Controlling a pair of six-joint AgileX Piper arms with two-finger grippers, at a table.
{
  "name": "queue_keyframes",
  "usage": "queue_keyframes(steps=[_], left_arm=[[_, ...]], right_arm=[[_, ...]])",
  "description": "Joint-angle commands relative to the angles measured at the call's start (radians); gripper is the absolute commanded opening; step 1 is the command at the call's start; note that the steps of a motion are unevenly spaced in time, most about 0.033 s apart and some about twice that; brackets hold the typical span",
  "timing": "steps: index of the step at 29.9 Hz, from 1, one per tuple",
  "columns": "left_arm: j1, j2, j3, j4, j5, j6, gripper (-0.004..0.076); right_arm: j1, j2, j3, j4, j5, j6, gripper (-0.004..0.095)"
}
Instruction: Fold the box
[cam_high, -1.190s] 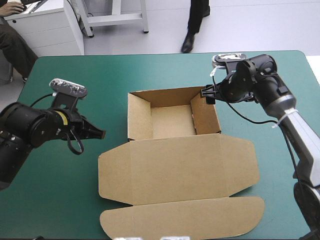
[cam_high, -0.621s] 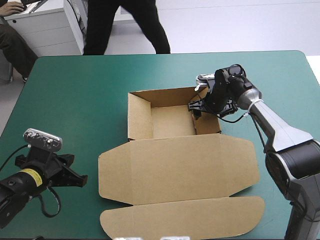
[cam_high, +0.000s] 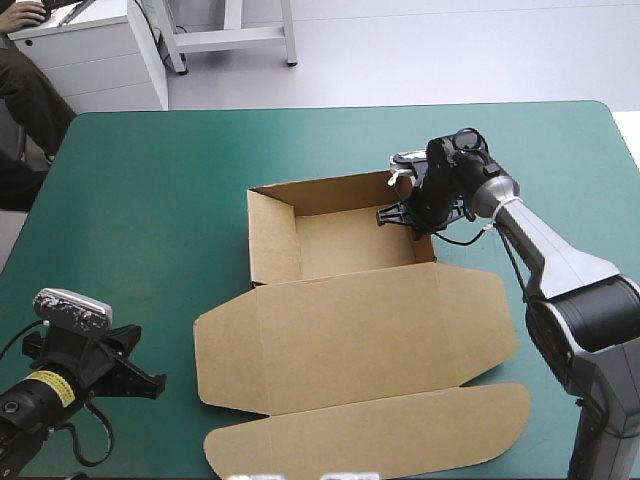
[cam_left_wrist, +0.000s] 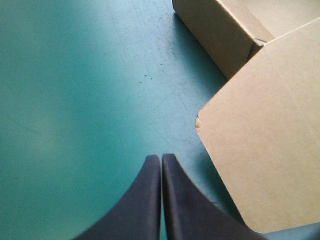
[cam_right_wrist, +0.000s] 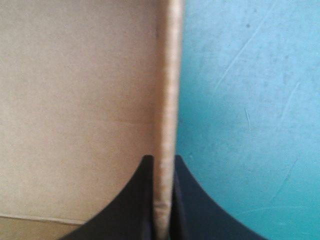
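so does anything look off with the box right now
Only slightly: the box sits a little askew, its tray's far wall not parallel to the table's far edge. The right gripper is shut on the tray's right wall, perhaps pulling it round. No tear or crushed board shows.

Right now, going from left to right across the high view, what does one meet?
The left tool → the box, its left wall first → its floor → its right wall, gripped by the right tool.
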Motion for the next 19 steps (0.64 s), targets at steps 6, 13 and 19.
queue_keyframes(steps=[6, 13, 19], left_arm=[[-0.003, 0.004, -0.025, 0.027, -0.067, -0.001, -0.0010], [-0.003, 0.004, -0.025, 0.027, -0.067, -0.001, -0.0010], [-0.003, 0.004, -0.025, 0.031, -0.069, -0.001, -0.0010]], right_arm=[[-0.120, -0.059, -0.238, -0.093, 0.082, -0.026, -0.0020], [-0.360, -0.059, -0.318, -0.169, 0.075, -0.064, -0.0020], [-0.587, -0.042, -0.314, -0.163, 0.037, -0.064, -0.0020]])
